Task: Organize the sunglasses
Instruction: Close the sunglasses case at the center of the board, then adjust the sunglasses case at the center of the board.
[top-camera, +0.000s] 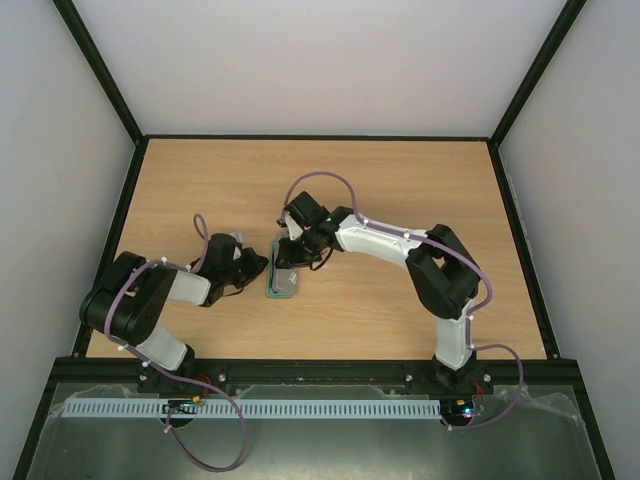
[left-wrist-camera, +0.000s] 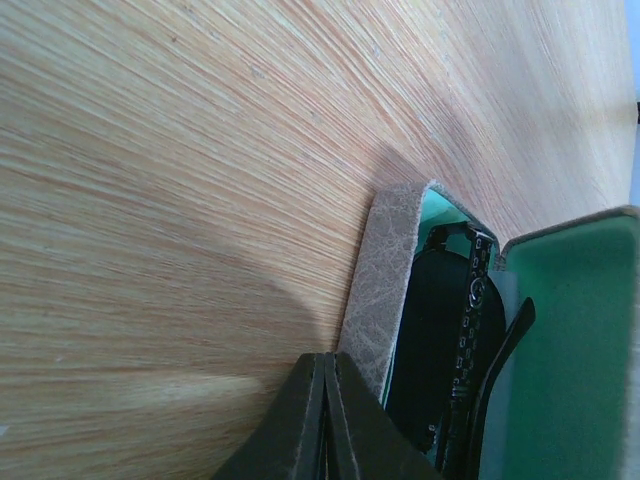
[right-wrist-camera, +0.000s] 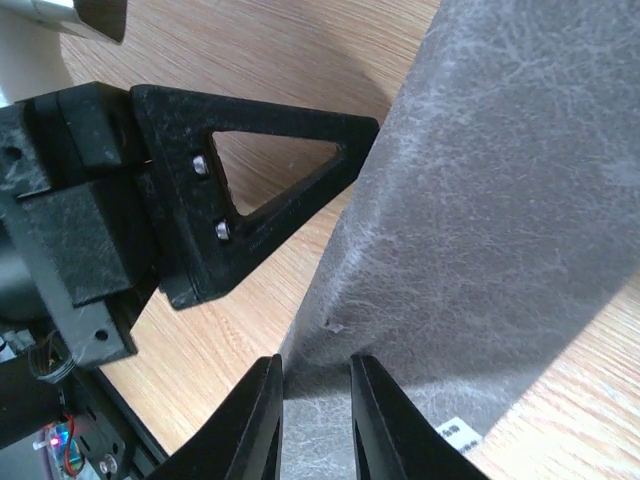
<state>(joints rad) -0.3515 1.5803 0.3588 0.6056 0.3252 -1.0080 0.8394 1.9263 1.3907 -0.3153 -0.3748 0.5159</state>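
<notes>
The sunglasses (left-wrist-camera: 445, 330) lie folded inside the open grey case (left-wrist-camera: 375, 290), dark lens and patterned temple arm against the green lining. The case's lid (left-wrist-camera: 580, 320) stands raised beside them. My left gripper (left-wrist-camera: 326, 365) is shut and empty, its tips against the outside of the case's near wall. In the right wrist view my right gripper (right-wrist-camera: 315, 400) is against the lid's grey outer face (right-wrist-camera: 480, 200), jaws a little apart and empty. From above, the case (top-camera: 283, 283) sits mid-table between the left gripper (top-camera: 262, 270) and the right gripper (top-camera: 293, 258).
The wooden table (top-camera: 400, 180) is ringed by a black frame and white walls. The left gripper's black triangular finger (right-wrist-camera: 270, 170) shows close beside the lid in the right wrist view. A small white label (right-wrist-camera: 455, 432) sits on the lid's outer face.
</notes>
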